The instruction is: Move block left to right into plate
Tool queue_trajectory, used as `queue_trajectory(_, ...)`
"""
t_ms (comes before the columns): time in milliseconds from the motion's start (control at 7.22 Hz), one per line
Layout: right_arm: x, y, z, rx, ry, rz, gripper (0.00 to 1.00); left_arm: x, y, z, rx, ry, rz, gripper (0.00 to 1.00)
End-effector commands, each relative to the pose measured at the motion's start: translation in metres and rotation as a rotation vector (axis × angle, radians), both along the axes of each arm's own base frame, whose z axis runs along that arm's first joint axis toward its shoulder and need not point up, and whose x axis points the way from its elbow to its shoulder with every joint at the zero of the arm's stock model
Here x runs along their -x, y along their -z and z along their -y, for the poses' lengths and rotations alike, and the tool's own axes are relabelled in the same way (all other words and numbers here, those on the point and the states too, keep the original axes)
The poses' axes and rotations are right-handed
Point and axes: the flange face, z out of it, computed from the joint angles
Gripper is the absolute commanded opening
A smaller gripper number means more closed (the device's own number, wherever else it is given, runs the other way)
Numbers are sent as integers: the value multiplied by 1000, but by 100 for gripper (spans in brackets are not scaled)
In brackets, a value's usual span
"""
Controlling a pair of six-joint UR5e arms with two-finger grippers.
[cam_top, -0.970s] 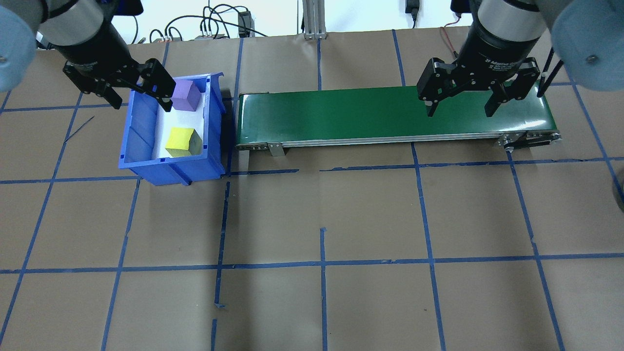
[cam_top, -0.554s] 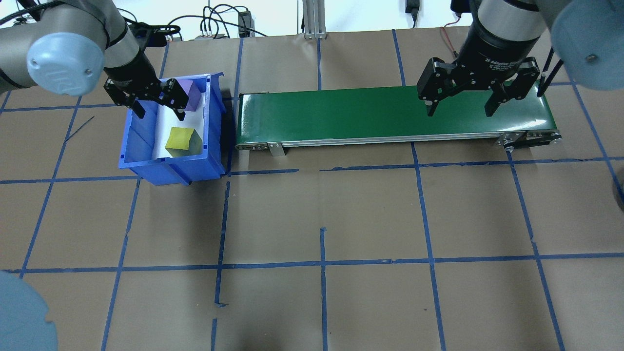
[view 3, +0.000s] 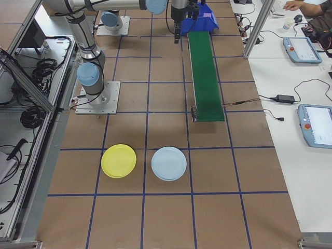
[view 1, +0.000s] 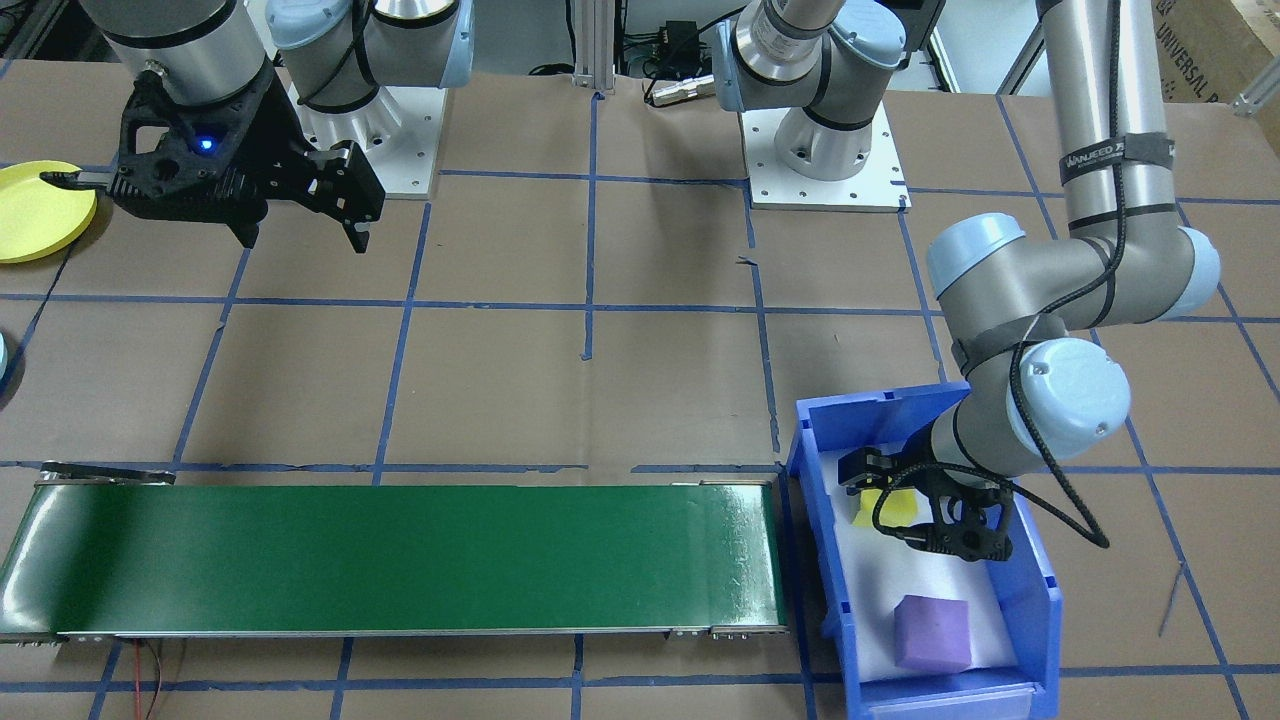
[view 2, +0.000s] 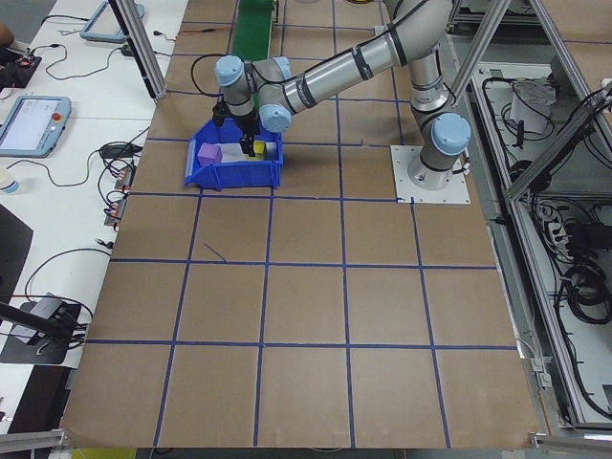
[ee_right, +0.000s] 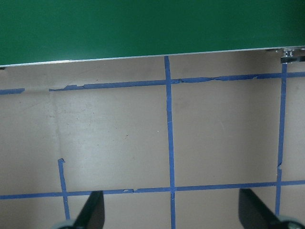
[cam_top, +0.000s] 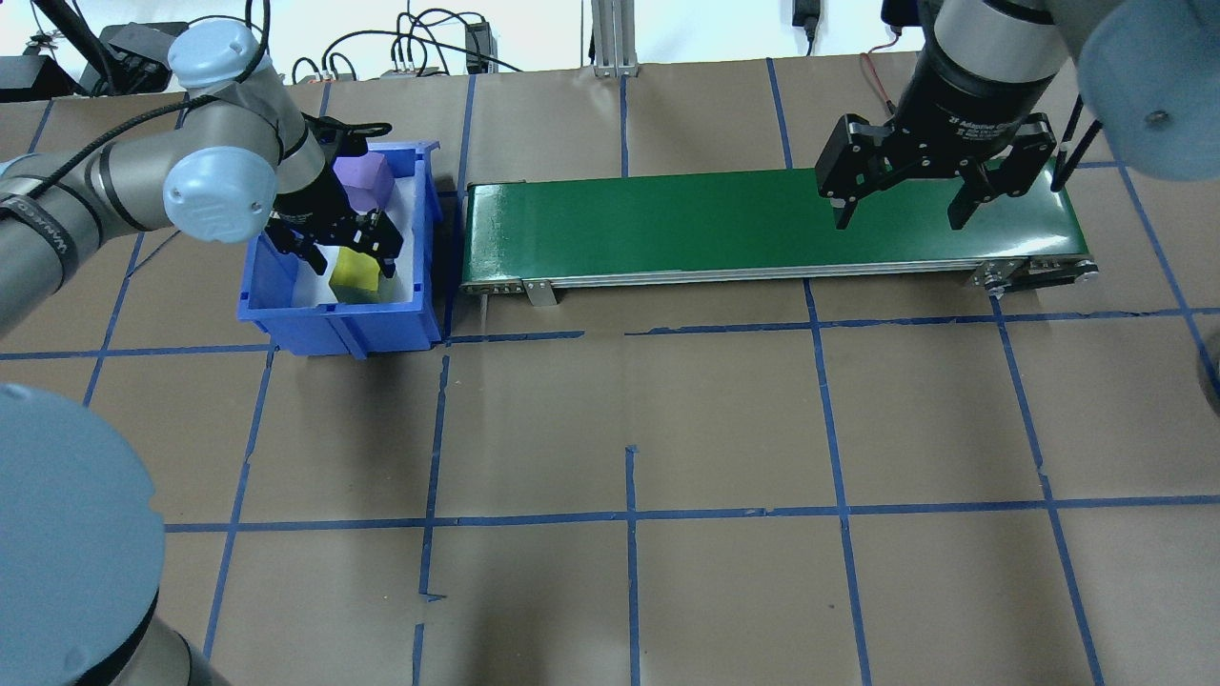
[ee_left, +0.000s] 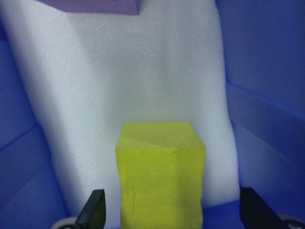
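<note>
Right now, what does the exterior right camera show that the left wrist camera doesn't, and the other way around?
Only the exterior right view shows the yellow plate and a light blue plate side by side on the table, past the near end of the green conveyor belt. Only the left wrist view shows, up close, the yellow block standing on white foam between the open fingertips of the left gripper. Both share the blue bin, tiny and far in the exterior right view.

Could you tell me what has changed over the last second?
The left gripper dropped into the blue bin, moving from the purple block to straddle the yellow block, fingers open. The right gripper, both blocks and the green conveyor stayed put.
</note>
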Motion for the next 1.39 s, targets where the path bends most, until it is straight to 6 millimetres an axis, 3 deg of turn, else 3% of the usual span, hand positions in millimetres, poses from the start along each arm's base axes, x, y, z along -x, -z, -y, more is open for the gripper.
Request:
queue_trajectory(0, 0, 0, 0, 0, 0, 0, 100, 0, 16, 3, -2, 0, -2, 89)
queue_trajectory(139, 0, -1, 0, 2, 0, 0, 100, 1, 12, 4, 6, 1, -1, 79)
queue_trajectory(416, 0, 0, 0, 0, 0, 0, 100, 0, 1, 3, 19, 0, 1, 41)
queue_trajectory(554, 0, 0, 0, 0, 0, 0, 100, 0, -23, 5, 53, 1, 7, 35)
queue_trajectory(831, 0, 0, 0, 0, 2, 0, 100, 1, -84, 9, 119, -6, 20, 35)
queue_trajectory(970, 0, 0, 0, 0, 0, 0, 100, 16, -123, 16, 139, 18, 23, 37)
queue_trajectory(1108, 0, 0, 0, 2, 1, 0, 100, 61, -157, 19, 167, 40, 30, 37)
queue_trajectory(1247, 0, 0, 0, 2, 0, 0, 100, 100, -157, 19, 182, -52, 26, 37)
